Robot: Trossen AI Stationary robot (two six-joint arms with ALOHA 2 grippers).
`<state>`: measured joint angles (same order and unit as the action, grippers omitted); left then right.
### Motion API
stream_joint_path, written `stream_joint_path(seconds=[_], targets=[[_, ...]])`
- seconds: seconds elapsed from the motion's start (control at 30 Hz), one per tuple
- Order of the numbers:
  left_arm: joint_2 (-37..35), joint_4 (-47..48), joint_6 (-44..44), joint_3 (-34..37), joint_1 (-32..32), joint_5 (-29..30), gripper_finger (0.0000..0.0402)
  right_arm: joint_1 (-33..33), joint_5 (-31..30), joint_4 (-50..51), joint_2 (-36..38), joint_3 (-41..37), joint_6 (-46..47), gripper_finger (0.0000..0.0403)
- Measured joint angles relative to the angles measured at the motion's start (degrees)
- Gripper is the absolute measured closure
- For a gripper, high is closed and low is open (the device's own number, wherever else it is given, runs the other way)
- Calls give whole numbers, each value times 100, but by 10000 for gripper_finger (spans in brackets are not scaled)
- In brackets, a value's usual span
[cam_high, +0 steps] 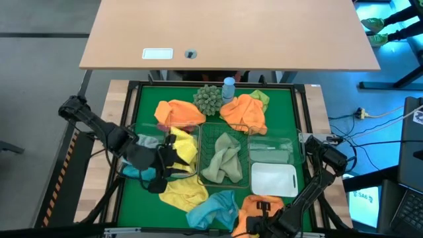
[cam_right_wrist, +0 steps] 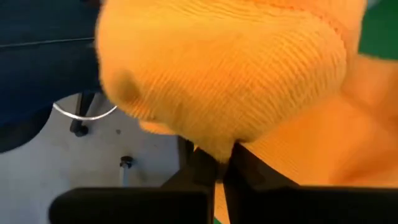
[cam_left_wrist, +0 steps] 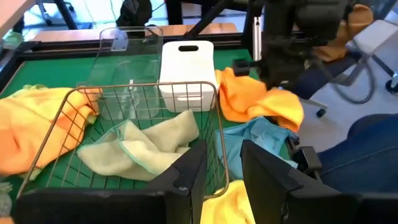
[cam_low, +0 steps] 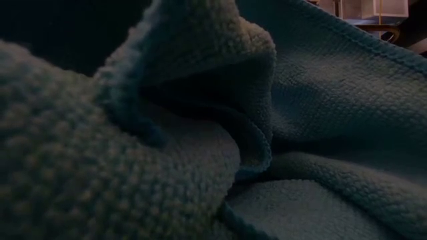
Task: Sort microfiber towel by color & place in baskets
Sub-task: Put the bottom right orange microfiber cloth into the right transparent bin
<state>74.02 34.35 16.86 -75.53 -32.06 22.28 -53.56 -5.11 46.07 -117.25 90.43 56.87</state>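
- Looking straight down over the green felt-lined table [cam_high: 291, 106].
- Sitting at tabletop level, pressed against blue knitted microfibre cloth [cam_low: 320, 133].
- Left wrist facing the dark wire-mesh basket [cam_left_wrist: 146, 99], shared with overhead.
- Right wrist nearly touching orange ribbed towel [cam_right_wrist: 236, 68].

Even, bright light falls on the counter [cam_high: 142, 112] in the high view, with soft shadows. The low view is dim, filled by a blue towel [cam_low: 320, 133] close to the lens. In the right wrist view an orange towel [cam_right_wrist: 224, 68] looms close and blurred.
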Motion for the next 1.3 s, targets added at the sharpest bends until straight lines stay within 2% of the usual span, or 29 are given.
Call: stream_joint_path(seconds=[0.13,0.27,0.67,0.8,1.03,1.3], targets=[[0,-45,274,241,-270,438,308,11,-86,789,0,714,-302,392],[12,-253,755,730,-467,578,308,106,-340,1803,0,1543,-777,392],[24,-2449,1304,2312,-747,583,308,550,-1292,4431,5,4142,-1983,399],[28,-2900,1312,2556,-749,575,308,681,-1377,4373,225,4460,-2502,395],[24,-3436,1266,2713,-747,585,308,789,-1808,4401,1055,4267,-2575,399],[24,-3529,1259,2719,-747,908,308,793,-2627,4400,1910,4265,-2883,400]])
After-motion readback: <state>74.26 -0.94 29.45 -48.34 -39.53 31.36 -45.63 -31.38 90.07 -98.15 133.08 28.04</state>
